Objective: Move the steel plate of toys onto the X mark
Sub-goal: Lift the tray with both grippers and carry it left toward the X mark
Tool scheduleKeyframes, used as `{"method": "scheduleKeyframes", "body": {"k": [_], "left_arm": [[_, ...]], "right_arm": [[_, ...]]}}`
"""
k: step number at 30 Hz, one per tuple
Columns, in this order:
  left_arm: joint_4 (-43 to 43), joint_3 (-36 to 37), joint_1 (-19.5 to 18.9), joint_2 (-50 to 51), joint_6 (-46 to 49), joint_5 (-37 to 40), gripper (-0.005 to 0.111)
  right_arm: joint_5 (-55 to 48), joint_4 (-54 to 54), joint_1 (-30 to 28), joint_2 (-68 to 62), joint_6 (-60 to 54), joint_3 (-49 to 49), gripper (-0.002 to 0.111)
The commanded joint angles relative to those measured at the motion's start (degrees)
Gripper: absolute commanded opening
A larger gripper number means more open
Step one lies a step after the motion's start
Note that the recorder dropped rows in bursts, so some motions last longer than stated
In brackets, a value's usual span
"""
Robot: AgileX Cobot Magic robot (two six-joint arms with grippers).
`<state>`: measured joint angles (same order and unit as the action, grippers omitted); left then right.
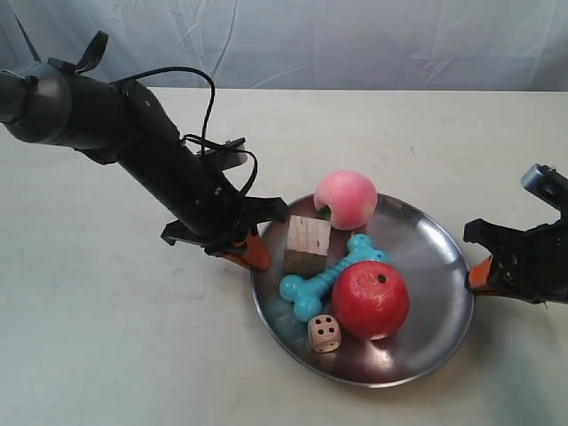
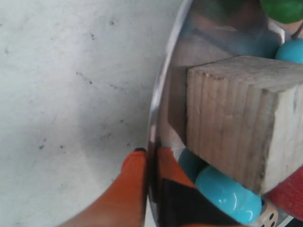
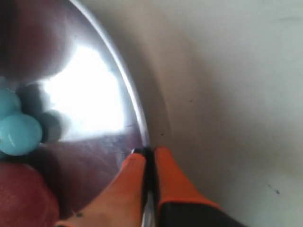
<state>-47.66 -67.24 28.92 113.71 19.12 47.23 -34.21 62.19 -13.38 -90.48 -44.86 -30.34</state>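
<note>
**A:** What's the largest thing here?
**B:** The cream tabletop (image 1: 106, 355). The round shiny steel plate (image 1: 435, 266) sits on it, right of centre in the exterior view and toward the near edge.

**A:** And the arms?
**B:** The black left arm (image 1: 151, 151) slants down from the exterior view's left to the plate's rim. The left gripper (image 2: 148, 153) has its orange fingers clamped on that rim, one inside and one outside. The right gripper (image 3: 147, 152) pinches the opposite rim the same way.

**A:** Is the plate off the table?
**B:** I cannot tell, because its underside is hidden.

**A:** What's in it?
**B:** The biggest toy is the red apple (image 1: 370, 300), on the nearer half of the plate. The pink peach (image 1: 346, 200) sits at the far rim. The turquoise bone (image 1: 333, 275) lies between them, running behind the apple. The pale wooden cube (image 1: 307, 245) stands just beside the left gripper's fingers and against the bone. The smallest is the small beige die (image 1: 325, 333), which lies just beside the apple and the bone's near end.
</note>
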Motion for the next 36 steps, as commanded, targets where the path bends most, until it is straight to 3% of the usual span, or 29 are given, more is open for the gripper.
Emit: {"method": "scheduleKeyframes", "body": {"k": [1, 6, 11, 22, 36], "left_arm": [[-6.8, -0.87, 0.71, -0.95, 1.12, 6.22, 0.0], [-7.24, -0.87, -2.88, -1.06, 1.01, 8.54, 0.0], [-7.24, -0.87, -3.76, -2.13, 1.01, 8.15, 0.0], [-5.26, -0.87, -4.07, -3.64, 1.01, 8.37, 0.0], [-2.98, -0.87, -13.38, -6.04, 0.77, 9.86, 0.0]], "right_arm": [[-13.14, 5.96, 0.9, 0.2, 0.93, -3.27, 0.0], [-13.99, 6.31, 0.9, -0.11, 1.02, -4.31, 0.0], [-13.69, 6.31, 1.51, -0.11, 1.08, -4.24, 0.0], [-10.59, 6.94, 13.69, -2.51, 4.97, -9.82, 0.0], [-10.33, 6.57, 24.91, -12.2, 11.52, -23.99, 0.0]]}}
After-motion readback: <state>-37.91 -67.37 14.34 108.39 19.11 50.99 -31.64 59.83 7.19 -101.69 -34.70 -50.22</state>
